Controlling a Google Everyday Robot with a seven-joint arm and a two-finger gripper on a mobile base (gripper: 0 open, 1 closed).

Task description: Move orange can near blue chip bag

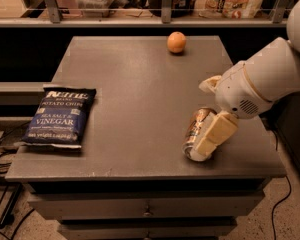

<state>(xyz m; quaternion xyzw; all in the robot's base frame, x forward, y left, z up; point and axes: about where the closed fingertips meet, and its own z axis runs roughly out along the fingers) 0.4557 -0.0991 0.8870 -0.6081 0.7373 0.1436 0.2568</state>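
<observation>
Gripper (204, 115) at the table's (135, 84) right front, fingers spread wide, not clenched. Near finger (215, 134) overlaps the orange can (194, 126), which lies on its side. Blue chip bag (60, 116) lies well apart, at left edge.

White arm in from right, gripper (209, 134) low, angled down-left

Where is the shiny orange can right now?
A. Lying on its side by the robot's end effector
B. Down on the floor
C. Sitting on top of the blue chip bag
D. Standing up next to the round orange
A: the orange can lies on its side near the front right of the table, with the end effector right over it, well apart from the blue chip bag.
</observation>
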